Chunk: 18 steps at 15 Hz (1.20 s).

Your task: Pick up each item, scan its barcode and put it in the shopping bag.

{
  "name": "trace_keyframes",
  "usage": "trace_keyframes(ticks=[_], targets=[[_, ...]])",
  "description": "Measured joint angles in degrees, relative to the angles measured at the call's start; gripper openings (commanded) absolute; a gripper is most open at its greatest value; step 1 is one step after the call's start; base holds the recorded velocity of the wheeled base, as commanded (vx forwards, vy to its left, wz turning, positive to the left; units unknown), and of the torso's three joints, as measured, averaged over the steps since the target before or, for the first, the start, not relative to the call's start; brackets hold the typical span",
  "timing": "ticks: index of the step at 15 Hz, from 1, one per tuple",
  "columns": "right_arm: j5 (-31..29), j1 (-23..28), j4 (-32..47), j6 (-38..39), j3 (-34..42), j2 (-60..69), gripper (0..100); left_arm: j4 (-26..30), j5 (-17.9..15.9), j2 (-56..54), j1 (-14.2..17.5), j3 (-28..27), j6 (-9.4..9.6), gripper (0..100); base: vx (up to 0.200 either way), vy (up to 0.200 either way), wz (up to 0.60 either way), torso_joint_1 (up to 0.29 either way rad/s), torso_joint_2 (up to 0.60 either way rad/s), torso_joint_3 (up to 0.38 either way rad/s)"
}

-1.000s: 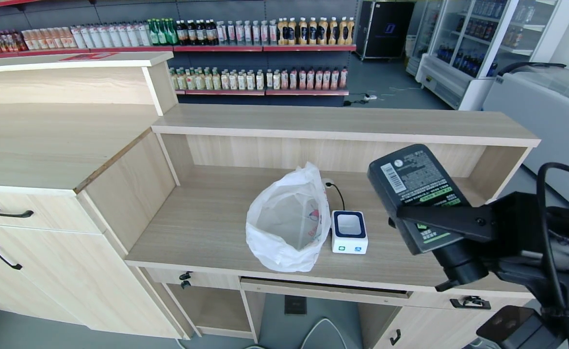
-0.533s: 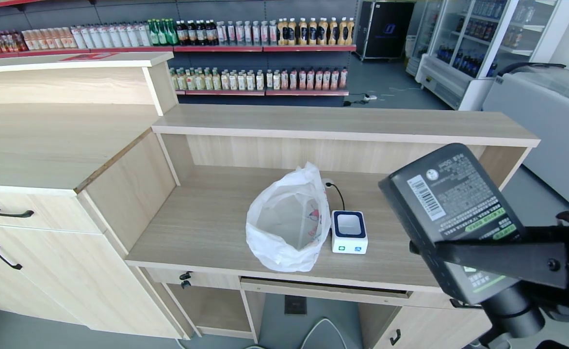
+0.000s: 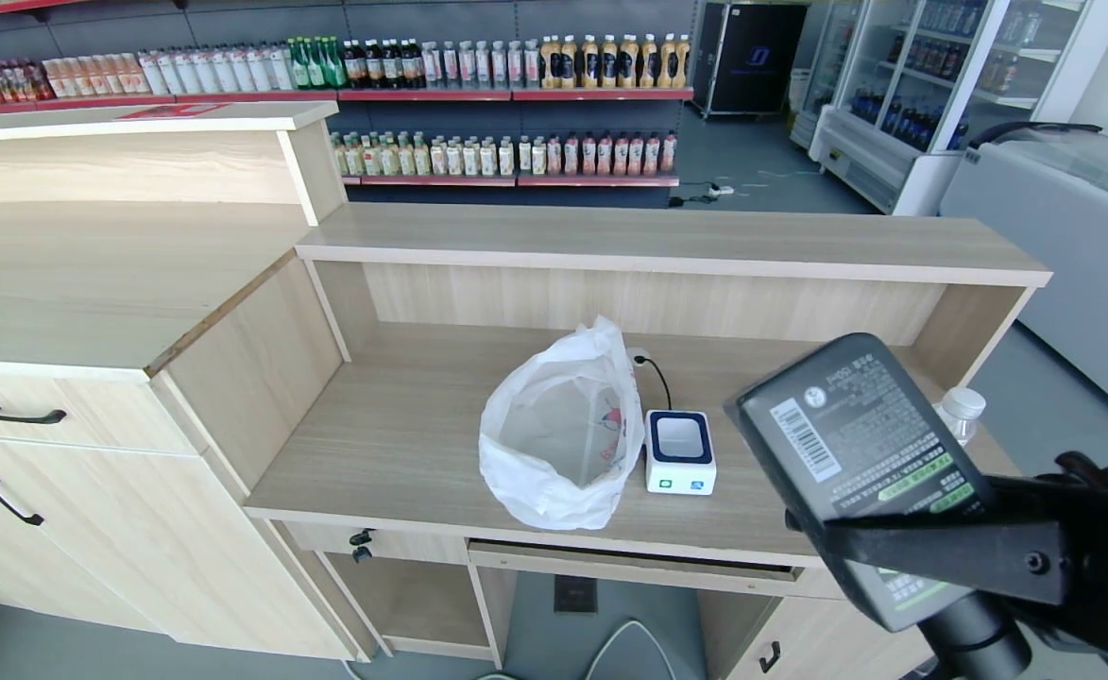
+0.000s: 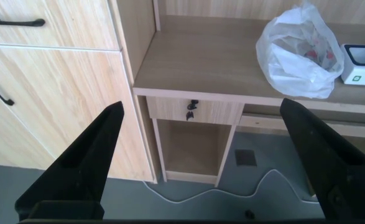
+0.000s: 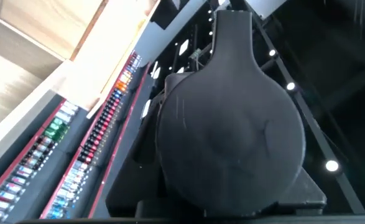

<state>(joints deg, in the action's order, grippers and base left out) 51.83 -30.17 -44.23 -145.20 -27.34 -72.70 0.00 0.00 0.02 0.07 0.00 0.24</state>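
Note:
My right gripper (image 3: 837, 538) is shut on a dark flat-sided bottle (image 3: 851, 453), held up at the counter's right end, right of the scanner. Its label with a white barcode (image 3: 804, 439) faces my head camera. The right wrist view looks up at the bottle's rounded dark body (image 5: 232, 137). A white shopping bag (image 3: 558, 439) stands open on the counter, and a small white scanner (image 3: 679, 451) with a dark window sits touching its right side. My left gripper (image 4: 201, 155) hangs open and holds nothing, low in front of the counter's left drawer, with the bag (image 4: 300, 53) and scanner (image 4: 361, 63) beyond it.
A clear bottle with a white cap (image 3: 962, 412) stands at the counter's right end behind the held bottle. The wooden counter (image 3: 402, 444) has a raised back shelf and a taller cabinet on its left. Drink shelves and fridges line the room behind.
The right gripper carried the dark bottle right and toward the camera, then a little lower. The capped clear bottle behind it has come into sight. Bag and scanner stayed put.

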Motion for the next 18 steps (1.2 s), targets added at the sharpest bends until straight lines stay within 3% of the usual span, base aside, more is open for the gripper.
trace_keyframes(ticks=[4,18], targets=[[0.2,-0.1,7.3,-4.7,0.1,1.5,0,0.0,0.0,0.0,0.0,0.0,0.00,100,0.000,0.000,0.00,0.000,0.00,0.000],[0.3,-1.4,10.6,-5.2,0.1,3.1,0,0.0,0.0,0.0,0.0,0.0,0.02,100,0.000,0.000,0.00,0.000,0.00,0.000]])
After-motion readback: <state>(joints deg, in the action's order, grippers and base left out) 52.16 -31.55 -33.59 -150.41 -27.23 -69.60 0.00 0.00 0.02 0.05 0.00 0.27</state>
